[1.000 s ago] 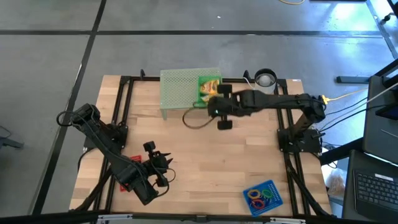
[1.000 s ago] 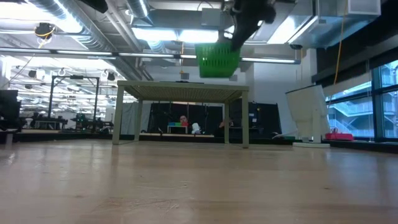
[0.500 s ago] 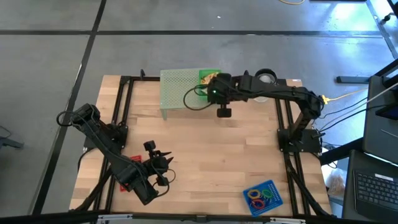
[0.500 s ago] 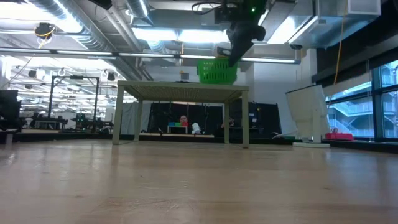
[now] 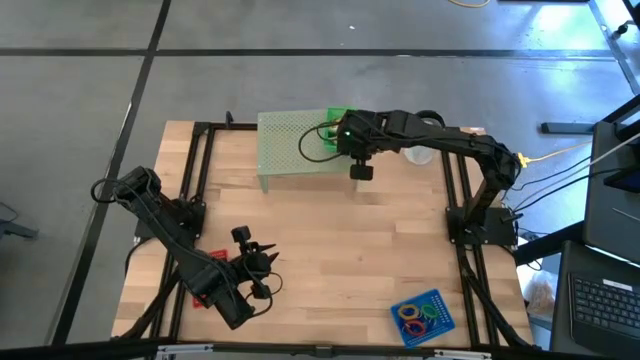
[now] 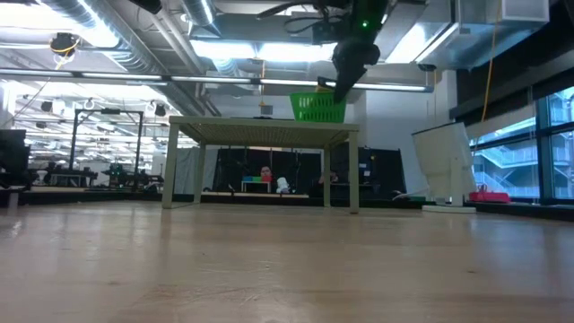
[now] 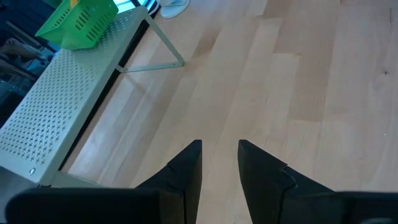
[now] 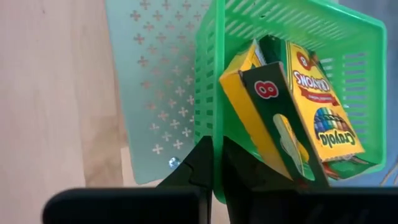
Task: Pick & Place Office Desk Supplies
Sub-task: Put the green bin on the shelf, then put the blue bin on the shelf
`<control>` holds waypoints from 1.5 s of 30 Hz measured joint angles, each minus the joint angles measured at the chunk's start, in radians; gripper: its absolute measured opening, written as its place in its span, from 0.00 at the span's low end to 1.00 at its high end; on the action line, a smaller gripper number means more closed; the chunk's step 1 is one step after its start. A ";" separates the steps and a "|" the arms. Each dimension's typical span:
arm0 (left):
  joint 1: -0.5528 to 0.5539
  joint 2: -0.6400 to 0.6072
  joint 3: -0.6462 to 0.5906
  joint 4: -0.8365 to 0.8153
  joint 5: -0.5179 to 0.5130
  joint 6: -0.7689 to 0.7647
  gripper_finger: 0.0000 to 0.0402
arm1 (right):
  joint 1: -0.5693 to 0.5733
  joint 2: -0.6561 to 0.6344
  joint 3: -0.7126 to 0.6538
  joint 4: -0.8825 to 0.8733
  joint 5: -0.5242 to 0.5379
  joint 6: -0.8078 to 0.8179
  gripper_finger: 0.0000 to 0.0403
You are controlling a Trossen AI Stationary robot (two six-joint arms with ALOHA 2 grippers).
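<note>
— Two yellow crayon boxes sit tilted inside the green tray; can you read them?
— Yes. One face reads "Crayola" along its side, with a picture of coloured crayons and part of a further word above it. The other box shows its dark green flap with a red "8" on it.
— Where does the tray sit?
— On the pale green mesh riser, at its end nearest the right arm, at the far side of the table. From the low view it appears to rest on the riser's top.
— And the right gripper?
— Its arm reaches across from its base over the riser. The fingers are pressed together on the tray's near wall, pinching the green rim between them.
— The left arm?
— Folded low at the table's near left corner. The left gripper points across bare wood, its fingers parted a little, with nothing between them.
— Other supplies?
— Coloured rings, red, orange, green, lie in the blue tray near the front right corner, well apart from both grippers.
</note>
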 joint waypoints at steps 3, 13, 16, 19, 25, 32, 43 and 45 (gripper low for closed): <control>0.000 0.000 0.000 0.000 0.000 0.000 0.24 | 0.002 0.000 0.000 0.000 -0.006 0.004 0.05; 0.000 0.000 0.000 0.000 0.001 -0.001 0.24 | 0.002 0.000 0.000 0.003 0.008 0.016 0.26; 0.000 0.000 0.000 0.000 0.011 -0.001 0.24 | 0.004 0.000 0.000 0.003 0.054 0.038 0.35; 0.000 0.000 0.000 0.000 0.024 -0.001 0.24 | 0.013 -0.013 0.000 0.001 0.064 0.083 0.41; 0.000 0.000 0.000 0.000 0.027 -0.001 0.24 | 0.053 -0.066 0.000 -0.008 0.066 0.125 0.46; 0.000 0.000 0.000 0.000 0.027 -0.004 0.24 | 0.127 -0.149 0.000 -0.098 0.053 0.355 0.46; 0.000 0.000 0.000 0.001 0.035 -0.072 0.24 | 0.466 -0.173 0.000 -0.290 -0.055 1.196 0.42; 0.000 0.000 0.000 0.001 0.040 -0.072 0.24 | 0.566 -0.165 -0.001 -0.287 -0.060 1.322 0.41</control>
